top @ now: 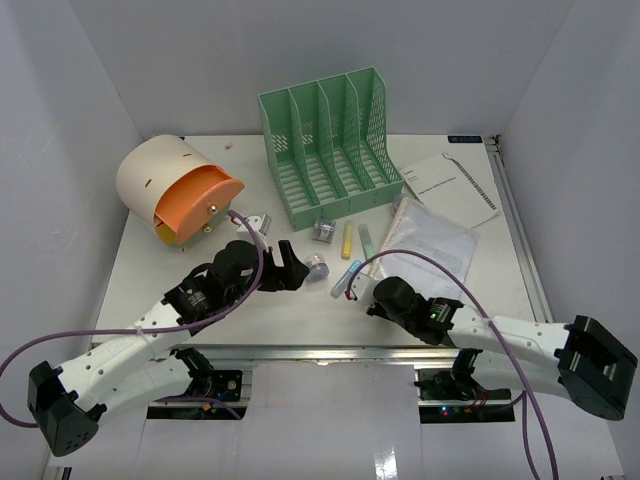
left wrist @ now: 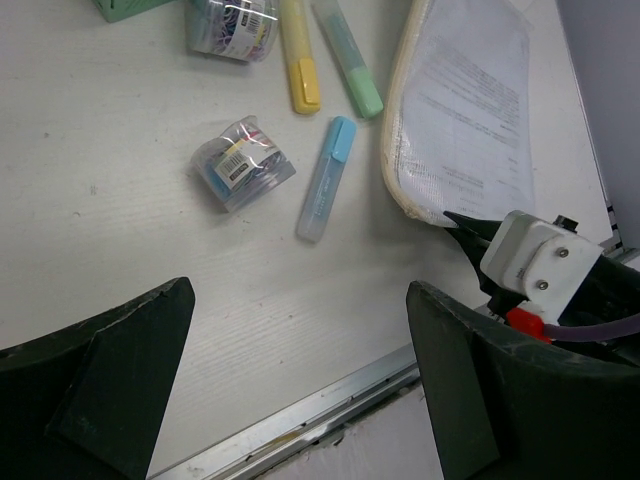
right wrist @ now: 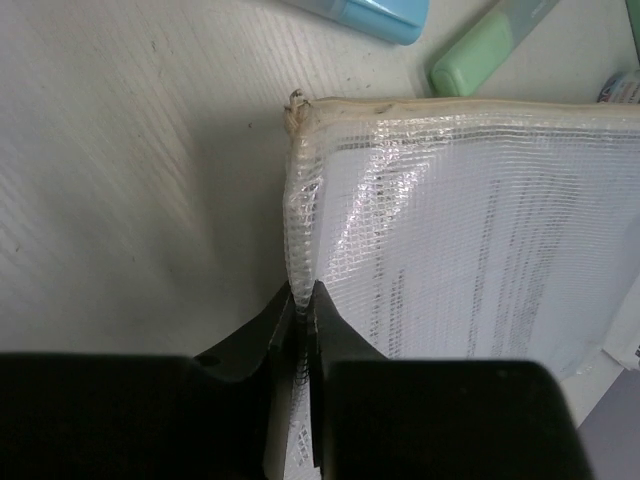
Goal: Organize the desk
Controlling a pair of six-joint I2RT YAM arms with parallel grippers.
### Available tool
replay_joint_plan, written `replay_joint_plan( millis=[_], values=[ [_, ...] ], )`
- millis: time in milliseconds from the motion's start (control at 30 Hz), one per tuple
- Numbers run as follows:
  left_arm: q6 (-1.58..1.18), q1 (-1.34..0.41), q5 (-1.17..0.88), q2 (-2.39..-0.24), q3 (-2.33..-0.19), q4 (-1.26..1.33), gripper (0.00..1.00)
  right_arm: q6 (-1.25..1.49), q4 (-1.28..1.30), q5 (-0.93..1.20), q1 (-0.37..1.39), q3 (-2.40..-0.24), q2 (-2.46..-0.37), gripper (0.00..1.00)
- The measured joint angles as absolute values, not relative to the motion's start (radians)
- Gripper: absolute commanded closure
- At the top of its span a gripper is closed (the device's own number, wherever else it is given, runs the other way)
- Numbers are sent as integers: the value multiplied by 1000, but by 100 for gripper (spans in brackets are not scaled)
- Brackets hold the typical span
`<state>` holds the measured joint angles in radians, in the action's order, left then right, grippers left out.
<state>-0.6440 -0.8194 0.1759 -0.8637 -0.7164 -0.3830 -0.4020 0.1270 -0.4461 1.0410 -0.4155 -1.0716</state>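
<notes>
White bench: a flat top between white walls, with a metal rail along its 6 o'clock edge. It fills the middle of the top view and carries all the things below.
Left gripper: wide open, with nothing between its two dark fingers. It hangs over bare bench near the centre.
Right gripper: closed tight. Its jaws pinch the side edge of the mesh pouch, close to one corner.
Mesh pouch: clear netting with a cream zip border and printed sheets inside. It lies at 3 o'clock from the bench centre, its gripped end raised off the bench.
Clip tub: small and clear, full of coloured clips, lying on its side at 9 o'clock of the blue highlighter.
Second clip tub: at 12 o'clock of the first one, near the rack.
Yellow highlighter and green highlighter: side by side but apart, at 12 o'clock of the blue one. The green one is nearest to the pouch.
Green mesh file rack: upright at 12 o'clock of the bench.
Round holder: a cream drum with an orange front, at 10 o'clock.
Printed sheet: at 2 o'clock, just beyond the pouch.
</notes>
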Motion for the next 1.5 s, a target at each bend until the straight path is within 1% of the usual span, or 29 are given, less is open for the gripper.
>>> replay_joint_plan(
  millis=[200,300,433,567,733,833,933,967,1000,1033,1100,1267,1400,1500],
  values=[
    [-610,-819,96,-920,-712,-295,2,-468,266,-321,938,-432,-865,92],
    [-584,-819,40,-1002,-724,-257,2,-528,297,-278,798,-469,-776,92],
    [-550,-819,-35,-1149,-783,-224,2,-607,305,-210,572,-523,-707,92],
    [-548,-829,-74,-1300,-877,-190,5,-675,307,-129,378,-537,-671,92],
    [-620,-882,-41,-1497,-1014,-172,7,-727,320,-10,168,-537,-688,92],
    [-655,-913,-22,-1590,-1056,-157,8,-746,326,25,124,-537,-707,92],
    [-729,-953,29,-1721,-1183,-257,8,-785,323,85,83,-514,-703,92],
    [-759,-968,54,-1789,-1254,-278,8,-802,323,101,72,-500,-698,89],
    [-786,-984,80,-1851,-1318,-290,8,-818,328,114,63,-486,-693,82],
    [-809,-1001,102,-1901,-1365,-300,8,-833,336,124,55,-474,-690,66],
    [-851,-1033,141,-1969,-1429,-342,7,-858,348,143,50,-459,-687,8],
    [-971,-1087,216,-2083,-1582,-514,11,-893,367,195,40,-447,-670,10],
    [-1056,-1091,272,-2149,-1708,-638,22,-888,373,240,33,-447,-637,10],
    [-1099,-1091,304,-2182,-1768,-707,22,-863,373,268,32,-451,-621,10]
  ],
)
